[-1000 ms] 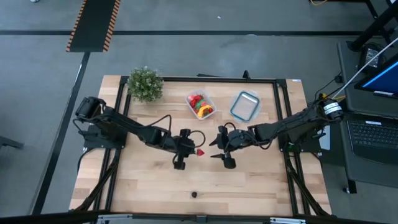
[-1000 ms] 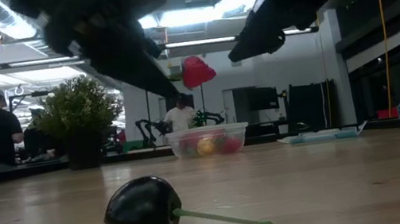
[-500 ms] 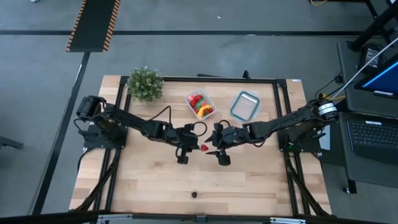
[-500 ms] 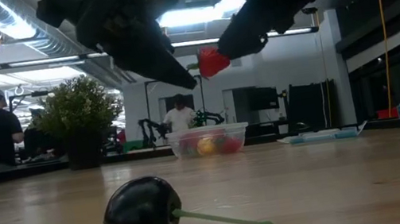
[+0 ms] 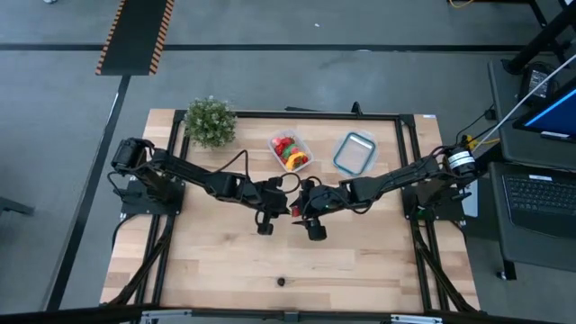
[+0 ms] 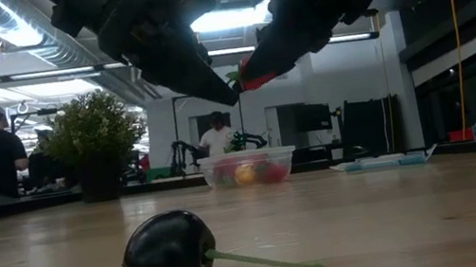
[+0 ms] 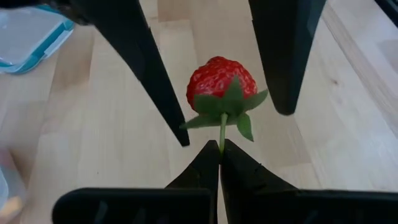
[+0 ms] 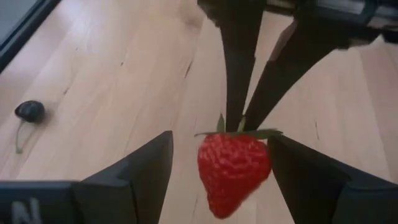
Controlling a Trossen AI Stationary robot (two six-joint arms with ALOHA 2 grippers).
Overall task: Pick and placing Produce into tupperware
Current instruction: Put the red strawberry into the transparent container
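Left hand (image 7: 221, 149): pressed together on the strawberry's (image 7: 222, 87) stem, above mid-worktop (image 5: 360, 261).
Right hand (image 8: 217, 165): spread, fingers either side of the strawberry.
Tub (image 5: 290, 151): near the far edge, holding produce.
Cherry (image 6: 171, 256): at the near edge.

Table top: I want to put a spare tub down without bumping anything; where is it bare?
Bare wood lies along the near edge on both sides of the small dark cherry, and at the right below the blue-rimmed clear container. The far edge is crowded: bushy potted plant, clear produce tub. Both arms meet mid-table.
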